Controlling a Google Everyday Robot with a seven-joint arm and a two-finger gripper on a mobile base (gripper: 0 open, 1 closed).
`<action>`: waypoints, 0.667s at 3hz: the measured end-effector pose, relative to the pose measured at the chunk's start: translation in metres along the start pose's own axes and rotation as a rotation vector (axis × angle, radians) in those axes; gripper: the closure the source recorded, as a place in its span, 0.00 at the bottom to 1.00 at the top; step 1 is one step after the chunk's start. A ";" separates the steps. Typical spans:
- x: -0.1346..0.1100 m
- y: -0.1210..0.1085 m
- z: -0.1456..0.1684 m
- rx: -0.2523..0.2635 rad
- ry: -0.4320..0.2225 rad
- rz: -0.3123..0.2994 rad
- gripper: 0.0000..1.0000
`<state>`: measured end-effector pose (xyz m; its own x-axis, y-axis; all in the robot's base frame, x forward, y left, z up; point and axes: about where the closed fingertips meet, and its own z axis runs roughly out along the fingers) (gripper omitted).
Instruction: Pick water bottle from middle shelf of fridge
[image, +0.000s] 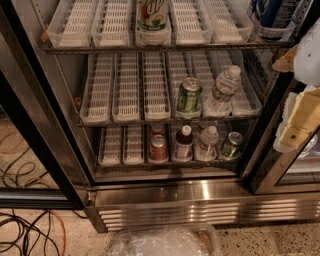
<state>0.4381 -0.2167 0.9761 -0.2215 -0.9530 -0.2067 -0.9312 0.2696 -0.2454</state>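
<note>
The fridge (165, 192) stands open in front of me. On its middle shelf (127, 95), a wire rack with white slotted lane trays, the water bottle (223, 91) sits tilted near the front right; it is clear, ribbed and white-capped. A green soda can (189, 96) stands just left of it. My gripper (301, 95), white and cream, hangs at the right edge of the view. It is outside the shelf, to the right of the bottle and apart from it.
The lower shelf holds red cans (158, 147), a dark-liquid bottle (184, 143), another clear bottle (207, 143) and a green can (232, 145). The top shelf holds a tall can (152, 15) and blue items (274, 15). Cables (25, 230) lie on the floor at left. A clear plastic bag (165, 242) sits below.
</note>
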 end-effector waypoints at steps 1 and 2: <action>0.000 0.000 0.000 0.001 -0.001 0.000 0.00; -0.001 0.008 0.003 0.013 -0.029 -0.005 0.00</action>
<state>0.4318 -0.2135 0.9714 -0.2079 -0.9502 -0.2324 -0.9284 0.2664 -0.2591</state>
